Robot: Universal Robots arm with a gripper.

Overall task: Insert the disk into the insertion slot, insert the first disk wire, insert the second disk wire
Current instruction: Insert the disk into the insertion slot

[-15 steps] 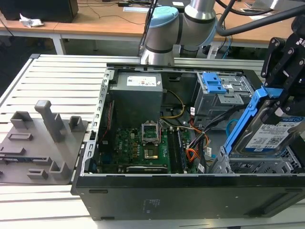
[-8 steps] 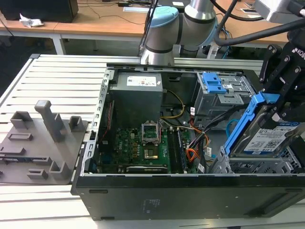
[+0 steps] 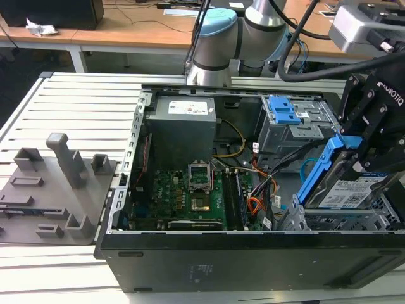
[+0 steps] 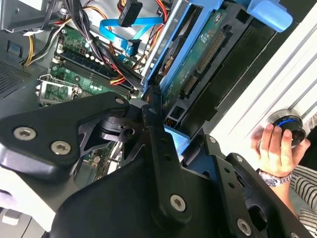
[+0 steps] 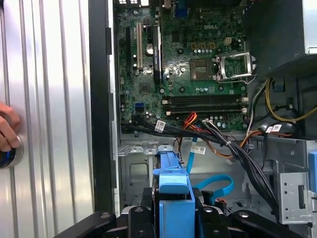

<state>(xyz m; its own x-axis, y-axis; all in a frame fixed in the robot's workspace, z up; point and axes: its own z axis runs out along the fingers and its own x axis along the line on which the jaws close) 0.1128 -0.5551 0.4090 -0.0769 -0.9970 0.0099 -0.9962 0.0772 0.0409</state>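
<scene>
At the exterior view's right, inside the open computer case point(image 3: 190, 266) on the bench point(image 3: 76, 107), the end effector point(image 3: 362, 161) is clamped on the disk point(image 3: 350, 190), pressing its blue caddy point(image 5: 173, 196) from either side. The disk hangs tilted, label side facing the exterior camera. Its long axis slopes from the raised end under the end effector down toward the middle of the case. The grey drive cage point(image 3: 329, 221) lies directly beneath it, so the way in is downward. The low edge looks to be at the cage's rim, though I cannot tell whether it touches, and the disk is not yet seated flat. The orange-red wires point(image 3: 255, 204) and the light-blue cable point(image 5: 218, 182) lie loose just beside the cage, and as far as I can judge neither is plugged into the disk. The other cage with the blue latch point(image 3: 283, 111) stands apart, further back.
</scene>
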